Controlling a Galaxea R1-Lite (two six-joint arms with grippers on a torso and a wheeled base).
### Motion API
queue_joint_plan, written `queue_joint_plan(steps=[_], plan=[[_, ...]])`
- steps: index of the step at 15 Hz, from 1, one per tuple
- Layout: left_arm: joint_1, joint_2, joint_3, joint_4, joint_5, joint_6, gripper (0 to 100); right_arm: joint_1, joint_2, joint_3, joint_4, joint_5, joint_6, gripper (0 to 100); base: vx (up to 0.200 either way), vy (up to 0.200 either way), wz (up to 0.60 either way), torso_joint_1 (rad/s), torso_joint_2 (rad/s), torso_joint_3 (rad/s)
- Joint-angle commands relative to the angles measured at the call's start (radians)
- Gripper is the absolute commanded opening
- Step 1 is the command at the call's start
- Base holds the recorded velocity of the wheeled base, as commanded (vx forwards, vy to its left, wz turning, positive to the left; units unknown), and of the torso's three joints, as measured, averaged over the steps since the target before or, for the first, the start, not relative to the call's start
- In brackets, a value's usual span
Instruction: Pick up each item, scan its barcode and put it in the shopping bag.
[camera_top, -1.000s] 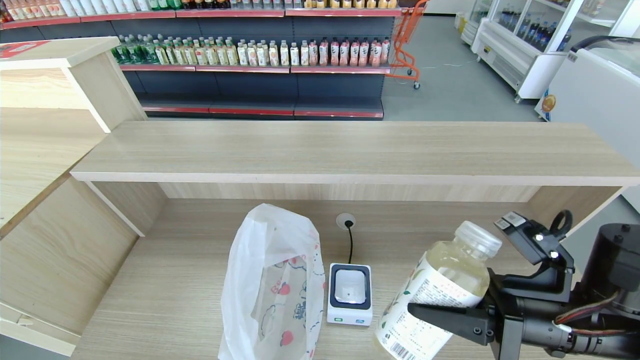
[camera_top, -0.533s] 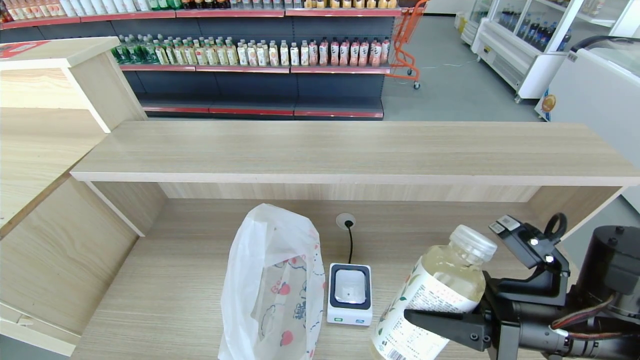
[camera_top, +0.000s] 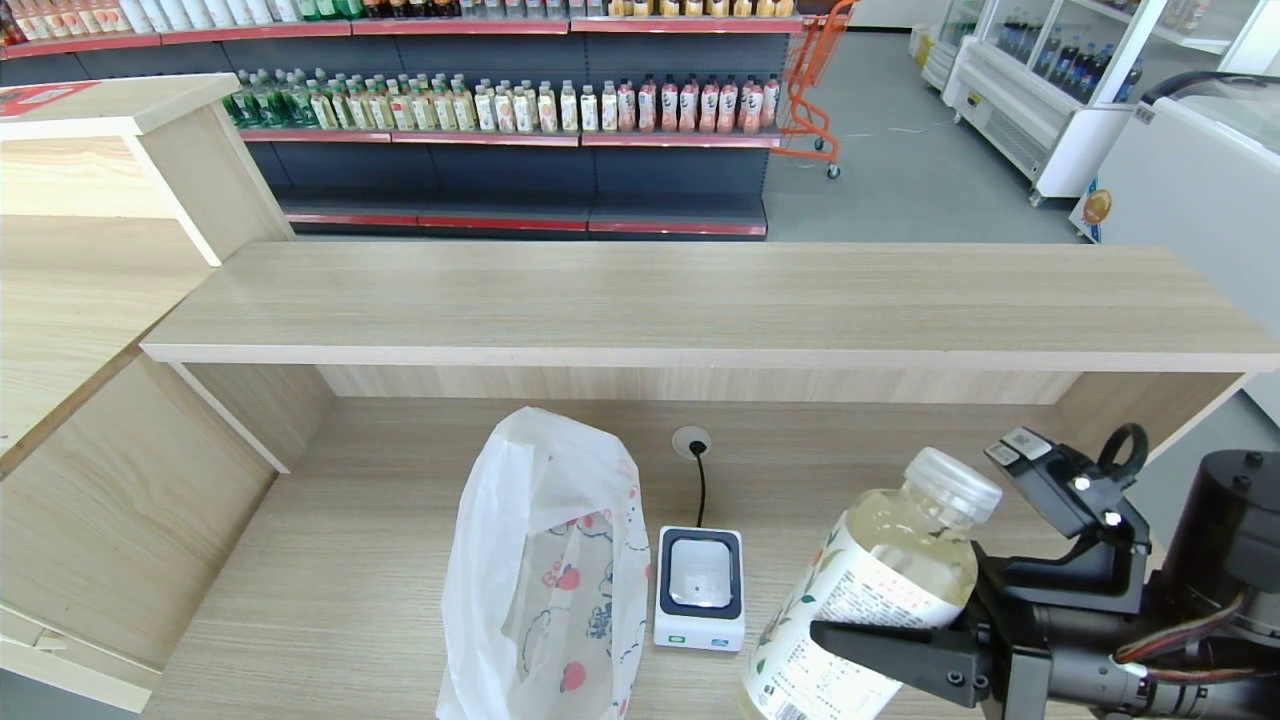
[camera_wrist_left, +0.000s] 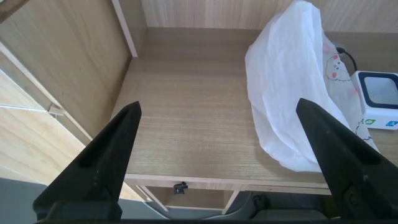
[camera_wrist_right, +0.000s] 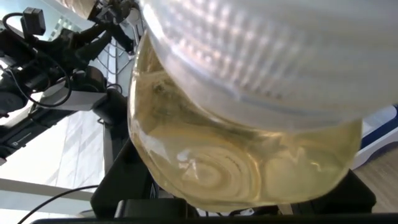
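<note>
Checkout counter (camera_top: 350, 600), light wood, with a raised ledge behind it.

- Right gripper (camera_top: 872, 612): we see it clamped on 1 bottle (camera_top: 880, 590), with 1 black finger (camera_top: 880, 645) lying across the label on the near side. The bottle is off the counter and tilted, its white cap up and toward the robot's right, its base down and toward the scanner (camera_top: 699, 588). It holds pale yellow liquid and has a white printed label. In the right wrist view the bottle's shoulder (camera_wrist_right: 249, 143) sits hard against the lens.
- Scanner: a white box with a dark window facing up. It stands on the counter just beside the shopping bag (camera_top: 545, 570), on the bag's right. Its black cable (camera_top: 700, 490) runs back to a round port in the counter.
- Shopping bag: thin white plastic with red prints, standing with its mouth slack.
- Left gripper (camera_wrist_left: 219, 107): spread wide with nothing between the 2 fingers. It hangs over the counter's near edge, well to the left of the bag (camera_wrist_left: 292, 93).

Behind the counter are store shelves of drinks (camera_top: 500, 105), 1 orange cart (camera_top: 815, 90) and chest freezers (camera_top: 1050, 90).
</note>
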Motion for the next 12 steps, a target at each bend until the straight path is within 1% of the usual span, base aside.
queue_joint_plan(steps=[1, 4, 5, 6, 7, 8, 10, 12], plan=[[0.000, 0.001, 0.000, 0.000, 0.000, 0.000, 100, 0.002, -0.009, -0.004, 0.003, 0.000, 0.000, 0, 0.000, 0.000, 0.00, 0.000, 0.00, 0.000], [0.000, 0.000, 0.000, 0.000, 0.000, 0.000, 100, -0.001, -0.004, -0.002, 0.004, -0.007, -0.005, 0, 0.000, 0.000, 0.00, 0.000, 0.00, 0.000], [0.000, 0.000, 0.000, 0.000, 0.000, 0.000, 100, -0.024, 0.022, -0.004, 0.000, -0.044, -0.069, 0, 0.000, 0.000, 0.00, 0.000, 0.00, 0.000], [0.000, 0.000, 0.000, 0.000, 0.000, 0.000, 100, -0.063, 0.051, -0.004, -0.002, -0.056, -0.140, 0, 0.000, 0.000, 0.00, 0.000, 0.00, 0.000], [0.000, 0.000, 0.000, 0.000, 0.000, 0.000, 100, -0.139, 0.122, -0.007, -0.017, -0.056, -0.293, 0, 0.000, 0.000, 0.00, 0.000, 0.00, 0.000], [0.000, 0.000, 0.000, 0.000, 0.000, 0.000, 100, -0.201, 0.180, -0.011, -0.051, -0.055, -0.393, 0, 0.000, 0.000, 0.00, 0.000, 0.00, 0.000], [0.000, 0.000, 0.000, 0.000, 0.000, 0.000, 100, -0.259, 0.303, -0.024, -0.194, -0.056, -0.516, 0, 0.000, 0.000, 0.00, 0.000, 0.00, 0.000], [0.000, 0.000, 0.000, 0.000, 0.000, 0.000, 100, -0.277, 0.378, -0.024, -0.319, -0.053, -0.646, 0, 0.000, 0.000, 0.00, 0.000, 0.00, 0.000]])
